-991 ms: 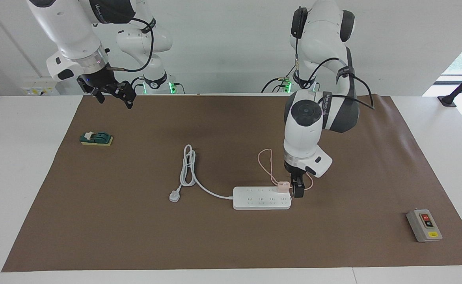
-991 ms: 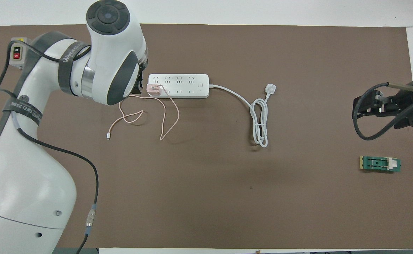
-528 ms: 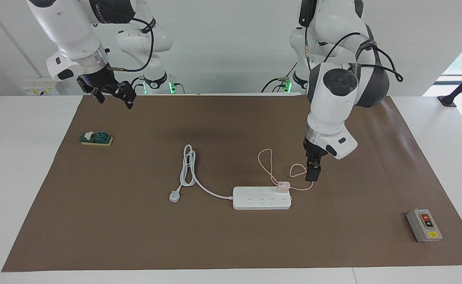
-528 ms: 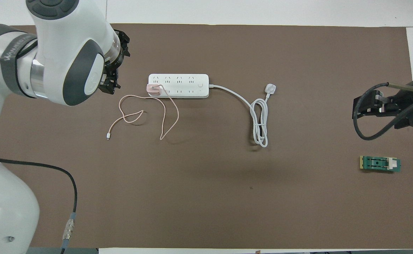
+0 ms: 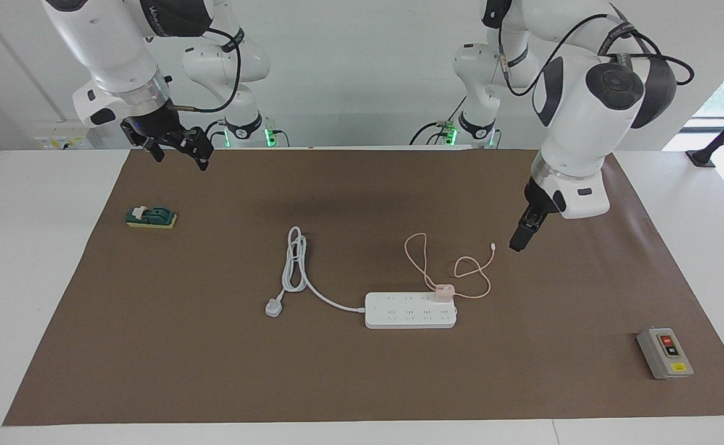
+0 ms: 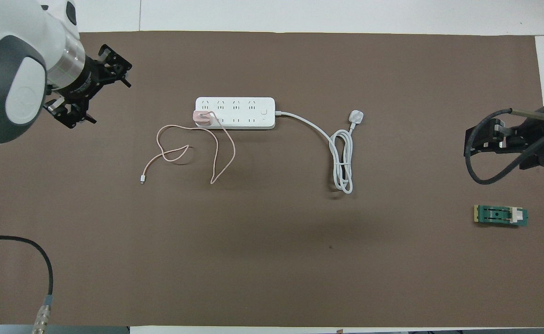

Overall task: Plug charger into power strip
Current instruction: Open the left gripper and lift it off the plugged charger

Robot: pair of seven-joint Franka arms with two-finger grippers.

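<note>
In the facing view the right gripper (image 5: 180,149) waits in the air over the brown mat (image 5: 214,358) at the right arm's end, its jaws open and empty. The power strip (image 5: 410,310) lies flat near the middle of the mat. The charger (image 5: 443,292) sits plugged into it, at the end toward the left arm. The left gripper (image 5: 518,240) hangs over the mat, apart from the charger, jaws wide and empty.
</note>
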